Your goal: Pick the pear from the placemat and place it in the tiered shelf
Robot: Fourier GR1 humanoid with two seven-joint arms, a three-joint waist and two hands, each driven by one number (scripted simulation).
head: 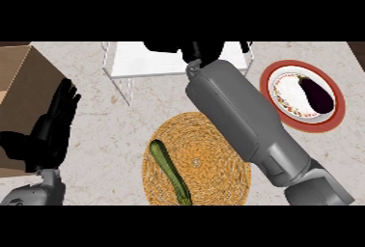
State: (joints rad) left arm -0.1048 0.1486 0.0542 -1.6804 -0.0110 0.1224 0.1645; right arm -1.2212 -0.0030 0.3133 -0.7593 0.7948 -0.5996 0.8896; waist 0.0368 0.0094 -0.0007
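No pear shows anywhere in the head view. The round woven placemat (214,169) lies at the lower middle with only a long green zucchini (170,171) on its left side. My right forearm reaches up across the mat to the white tiered shelf (143,60) at the top. My right hand (194,51) is over the shelf's right part, dark and partly cut off by the view's edge, so whatever it may hold is hidden. My left hand (53,123) rests open at the left, fingers up.
A brown cardboard box (21,72) stands at the left edge, behind my left hand. At the right sits a red-rimmed plate (335,116) carrying a dark eggplant (317,94). Bare counter lies between the box and the mat.
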